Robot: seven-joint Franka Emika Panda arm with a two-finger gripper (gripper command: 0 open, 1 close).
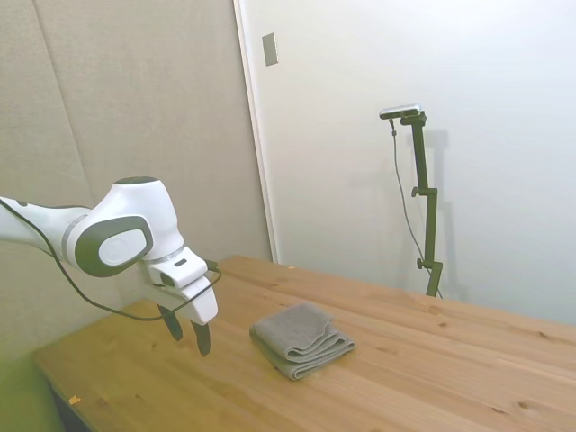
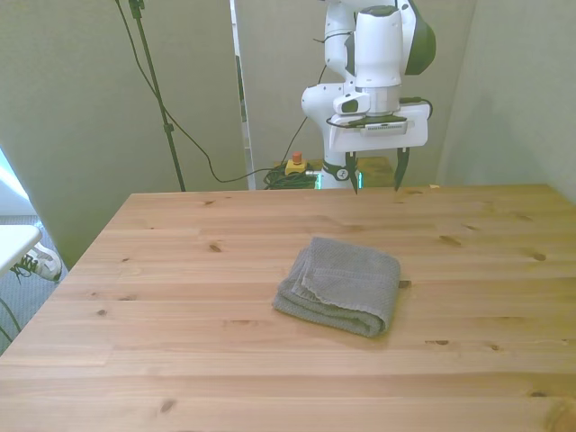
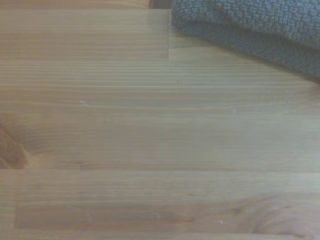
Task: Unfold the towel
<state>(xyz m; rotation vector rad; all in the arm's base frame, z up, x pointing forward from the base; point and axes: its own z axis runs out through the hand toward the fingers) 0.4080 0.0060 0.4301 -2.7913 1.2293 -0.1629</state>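
The towel is a grey-olive terry cloth lying folded in several layers near the middle of the wooden table. My gripper hangs open a little above the table, with nothing between its dark fingers. In the side view it is left of the towel, a short gap apart; in the front view it is behind the towel, near the table's far edge. The wrist view catches only a folded edge of the towel over bare wood.
In the front view, cables and a small red-and-yellow button box lie on a raised wooden stand by my base, behind the table's far edge. A white surface pokes in at the front view's left. Walls stand close behind the table in the side view.
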